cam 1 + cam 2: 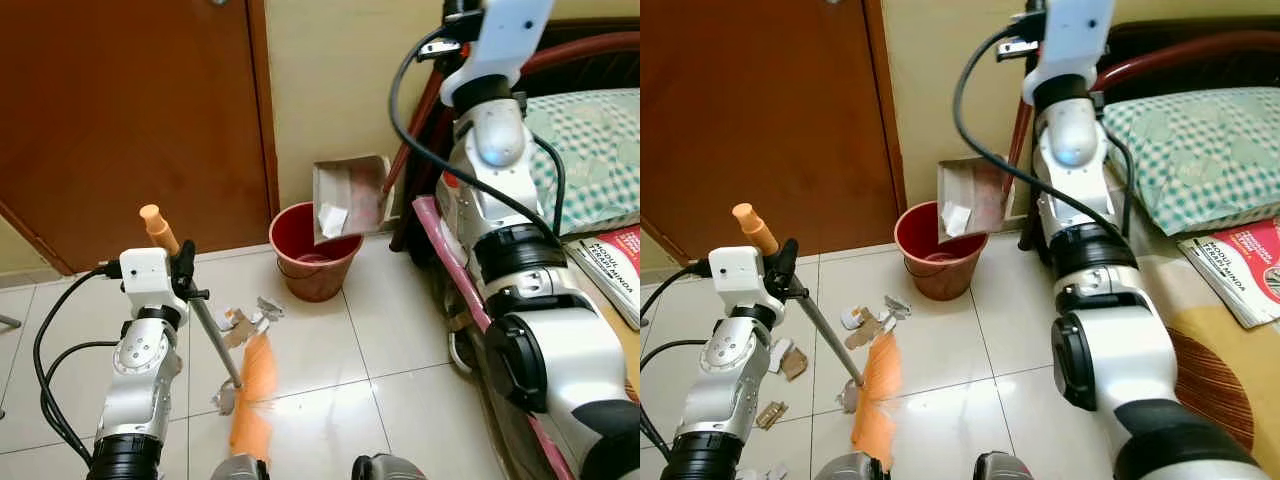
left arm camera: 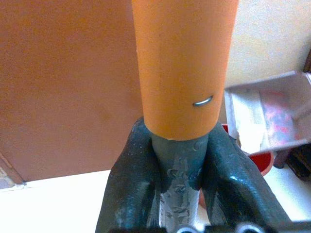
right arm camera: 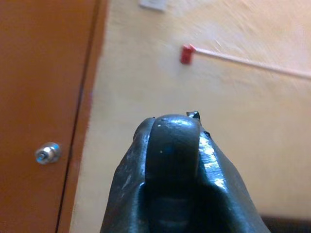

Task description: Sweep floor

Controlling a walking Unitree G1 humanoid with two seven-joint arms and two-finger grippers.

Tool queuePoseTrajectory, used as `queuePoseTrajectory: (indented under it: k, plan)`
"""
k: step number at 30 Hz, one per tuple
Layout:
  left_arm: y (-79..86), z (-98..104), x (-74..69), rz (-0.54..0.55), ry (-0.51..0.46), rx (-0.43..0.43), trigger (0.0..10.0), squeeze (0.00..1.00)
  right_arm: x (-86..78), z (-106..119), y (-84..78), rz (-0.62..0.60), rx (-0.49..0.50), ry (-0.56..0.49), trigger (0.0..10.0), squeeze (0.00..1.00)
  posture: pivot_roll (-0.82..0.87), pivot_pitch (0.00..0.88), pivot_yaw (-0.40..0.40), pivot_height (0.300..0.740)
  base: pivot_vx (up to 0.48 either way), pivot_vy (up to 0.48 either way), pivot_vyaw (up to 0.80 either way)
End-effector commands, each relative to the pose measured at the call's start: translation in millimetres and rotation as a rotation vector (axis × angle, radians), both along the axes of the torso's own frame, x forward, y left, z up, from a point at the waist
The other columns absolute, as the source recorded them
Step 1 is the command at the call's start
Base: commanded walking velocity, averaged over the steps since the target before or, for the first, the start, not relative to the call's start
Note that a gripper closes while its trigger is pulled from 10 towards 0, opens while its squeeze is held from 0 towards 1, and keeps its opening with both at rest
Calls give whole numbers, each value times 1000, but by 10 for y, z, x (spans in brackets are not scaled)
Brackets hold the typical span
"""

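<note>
The left gripper (image 2: 177,174) pinched the broom (image 1: 215,345) handle, its orange bristles on the tiles at six o'clock beside paper scraps (image 1: 245,322). The right gripper (image 3: 172,141), fingers pressed together around a dark handle, tilted the dustpan (image 1: 348,198) over the red bucket (image 1: 315,262).

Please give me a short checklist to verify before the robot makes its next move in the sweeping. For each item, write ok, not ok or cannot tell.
1. Left gripper closed on the broom handle: ok.
2. Dustpan tilted over the red bucket: ok.
3. Paper emptied from the dustpan: not ok, a piece is in it.
4. Right gripper firm on the dustpan handle: cannot tell.
5. Floor swept: not ok, scraps lie near the orange bristles.
</note>
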State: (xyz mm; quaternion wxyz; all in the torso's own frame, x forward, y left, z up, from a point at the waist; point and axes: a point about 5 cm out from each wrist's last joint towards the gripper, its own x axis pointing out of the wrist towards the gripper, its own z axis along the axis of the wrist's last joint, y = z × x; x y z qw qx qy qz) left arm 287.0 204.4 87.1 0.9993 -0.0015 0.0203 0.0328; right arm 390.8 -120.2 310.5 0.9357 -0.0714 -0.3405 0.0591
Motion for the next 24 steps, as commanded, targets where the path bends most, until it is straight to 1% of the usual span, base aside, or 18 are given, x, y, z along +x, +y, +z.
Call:
queuePoseTrajectory:
  k: [1,2,3,4,5,6,8,9,10,13,16,17,19,20,21,24]
  plan:
    - [0,-31,-8,0,20,24,10000,0,-57,158,138,21,-46,-97,10000,0,-23,70,-7,740,0,0,0]
    - [-5,-34,-9,0,21,24,10000,0,-74,91,260,37,-103,-107,10000,0,-22,70,-9,740,0,0,0]
    - [-10,-36,-11,0,21,23,10000,0,-88,35,347,45,-147,-118,10000,0,-22,70,-9,740,0,0,0]
    - [-11,-37,-11,0,22,23,10000,0,-90,25,362,44,-155,-121,10000,0,-22,70,-9,740,0,0,0]
    - [-16,-41,-13,-1,22,23,10000,0,-107,-18,421,61,-197,-132,10000,0,-20,68,-11,740,0,0,0]
    - [-16,-41,-13,-1,22,23,10000,0,-107,-18,421,61,-197,-132,10000,0,-20,68,-11,740,0,0,0]
    - [-30,-46,-15,-4,23,23,10000,0,-151,-181,570,97,-301,-147,10000,0,-16,66,-18,740,0,0,0]
    - [-30,-46,-15,-4,23,23,10000,0,-151,-181,570,97,-301,-147,10000,0,-16,66,-18,740,0,0,0]
    - [-36,-47,-13,-4,23,22,10000,0,-165,-259,617,109,-327,-145,10000,0,-16,65,-20,740,0,0,0]
    - [-47,-52,-11,-2,22,19,10000,0,-193,-361,669,129,-363,-144,10000,0,-16,65,-27,740,0,0,0]
    - [-62,-63,-13,-2,24,17,10000,0,-208,-407,694,137,-379,-151,10000,0,-18,65,-30,740,0,0,0]
    - [-73,-71,-16,-3,25,15,10000,0,-227,-431,717,141,-405,-166,10000,0,-19,64,-32,740,0,0,0]
    - [-81,-76,-16,-6,26,13,10000,0,-241,-451,736,149,-419,-174,10000,0,-20,63,-32,740,0,0,0]
    - [-86,-79,-15,-6,26,13,10000,0,-243,-459,739,153,-418,-172,10000,0,-22,61,-35,740,0,0,0]
    - [-94,-86,-12,-7,27,11,10000,0,-236,-465,730,152,-396,-162,10000,0,-21,59,-37,740,0,0,0]
    - [-107,-85,1,-7,25,8,10000,0,-230,-411,689,139,-364,-172,10000,0,-20,57,-40,740,0,0,0]
